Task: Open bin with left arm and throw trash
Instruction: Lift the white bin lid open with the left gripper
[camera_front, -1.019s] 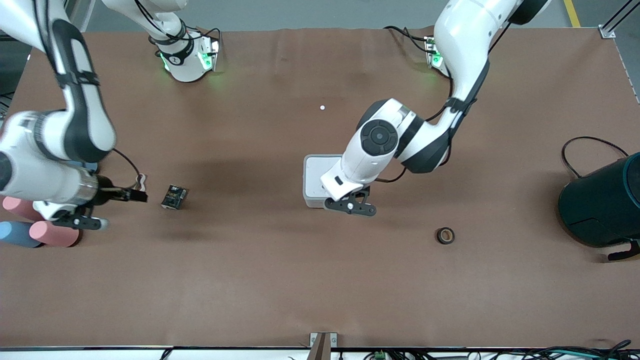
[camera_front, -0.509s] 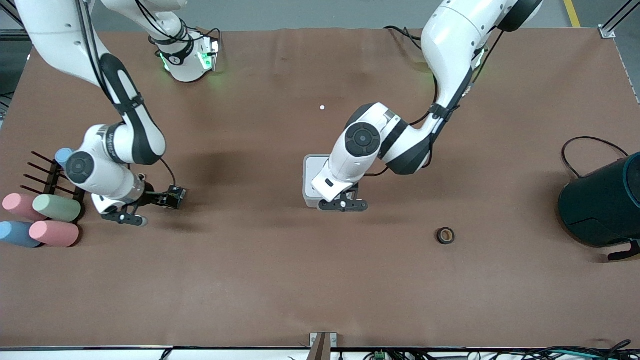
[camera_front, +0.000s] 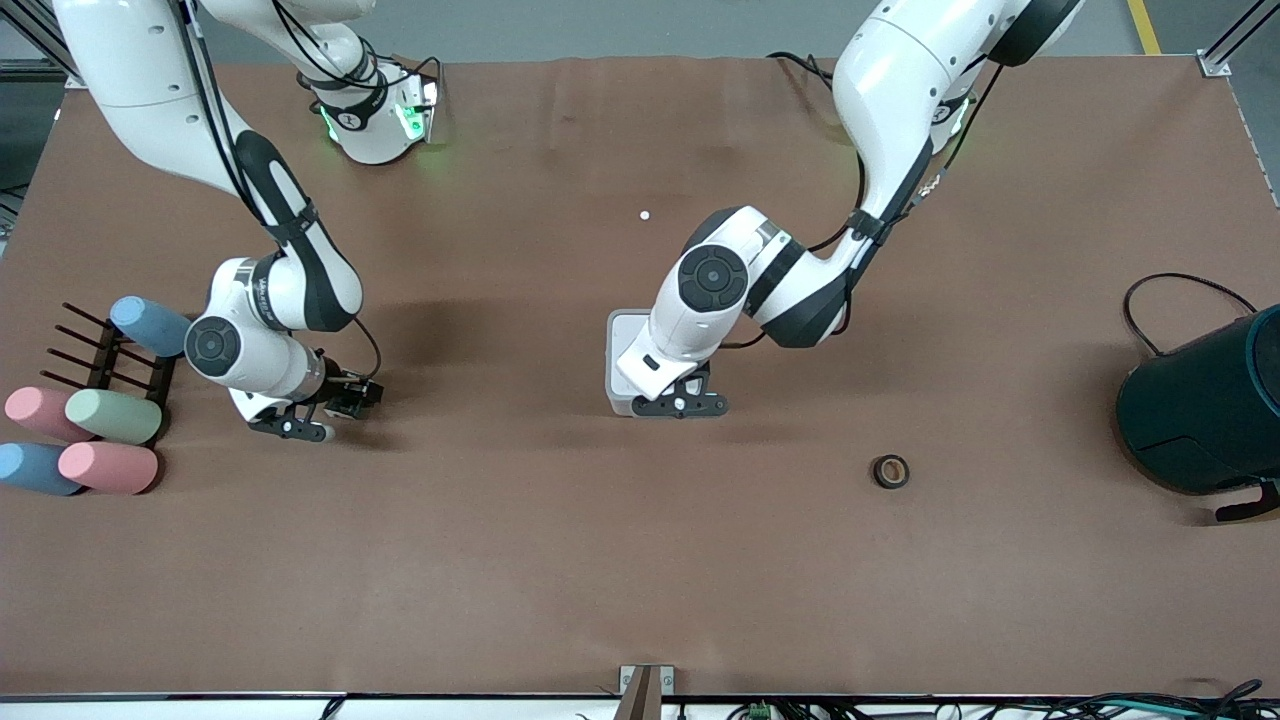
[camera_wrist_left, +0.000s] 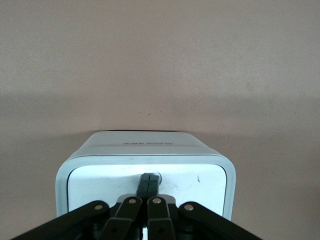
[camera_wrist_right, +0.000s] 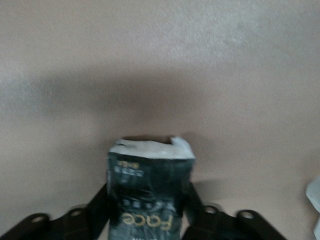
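Observation:
The white bin (camera_front: 622, 338) stands mid-table with its lid down; it also shows in the left wrist view (camera_wrist_left: 200, 172). My left gripper (camera_front: 672, 404) is shut, its fingertips (camera_wrist_left: 150, 179) at the lid's middle. The black snack packet (camera_front: 352, 392) lies on the table toward the right arm's end. My right gripper (camera_front: 345, 395) is open around it, one finger on each side of the packet (camera_wrist_right: 150, 190). The black tape roll (camera_front: 890, 471) lies nearer the front camera than the bin. A pale bit (camera_wrist_right: 315, 192) at the right wrist view's edge may be one of the pastel cups.
A big dark teal cylinder (camera_front: 1200, 410) with a cable lies at the left arm's end. Pastel cups (camera_front: 110, 465) and a black rack (camera_front: 90, 350) sit at the right arm's end. A small white speck (camera_front: 644, 215) lies on the table farther from the front camera than the bin.
My right gripper has moved from the cups to the snack packet and now straddles it. My left gripper has shifted a little along the bin toward the right arm's end.

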